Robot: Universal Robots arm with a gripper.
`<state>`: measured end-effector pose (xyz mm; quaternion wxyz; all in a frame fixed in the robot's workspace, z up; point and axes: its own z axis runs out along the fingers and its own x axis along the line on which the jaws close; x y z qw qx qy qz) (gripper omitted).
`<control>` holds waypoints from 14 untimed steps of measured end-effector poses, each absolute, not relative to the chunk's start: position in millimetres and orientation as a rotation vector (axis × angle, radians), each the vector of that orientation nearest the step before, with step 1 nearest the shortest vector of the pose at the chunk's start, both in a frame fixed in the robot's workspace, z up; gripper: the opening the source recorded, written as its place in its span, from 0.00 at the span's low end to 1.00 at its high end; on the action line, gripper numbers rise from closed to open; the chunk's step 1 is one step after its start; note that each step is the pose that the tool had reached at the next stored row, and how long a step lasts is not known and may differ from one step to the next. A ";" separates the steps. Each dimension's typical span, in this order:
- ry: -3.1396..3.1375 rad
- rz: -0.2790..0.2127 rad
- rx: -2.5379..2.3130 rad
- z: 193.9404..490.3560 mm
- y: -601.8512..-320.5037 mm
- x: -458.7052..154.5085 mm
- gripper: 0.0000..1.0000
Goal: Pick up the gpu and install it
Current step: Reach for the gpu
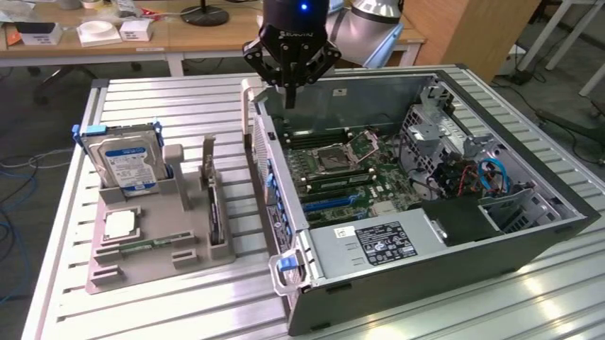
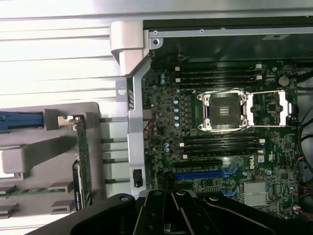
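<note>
The gpu [image 1: 215, 207] stands on its long edge in a slot of the grey holder tray [image 1: 156, 263], its metal bracket end toward the back. The wrist view shows the gpu [image 2: 81, 152] edge-on beside the case wall. My gripper [image 1: 290, 103] hangs above the back left corner of the open computer case [image 1: 529, 234], over the motherboard [image 1: 352, 170], well apart from the gpu. Its dark fingers point straight down, pressed together with nothing between them. The gripper [image 2: 172, 211] sits over the blue expansion slot [image 2: 203, 174] area in the wrist view.
A blue-labelled hard drive [image 1: 127, 164] stands upright at the back of the tray. A small processor chip [image 1: 118, 225] and a green memory stick [image 1: 144, 245] lie in the tray's front part. The case's left wall [image 1: 269, 184] stands between tray and motherboard.
</note>
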<state>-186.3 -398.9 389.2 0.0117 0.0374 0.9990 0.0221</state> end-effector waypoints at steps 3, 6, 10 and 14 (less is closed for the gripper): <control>3.115 0.069 0.117 389.0 -398.9 -189.8 0.10; 3.115 0.069 0.117 388.8 -398.8 -193.5 0.10; 3.115 0.069 0.117 388.6 -398.9 -198.3 0.10; 3.115 0.069 0.117 388.4 -398.9 -203.0 0.10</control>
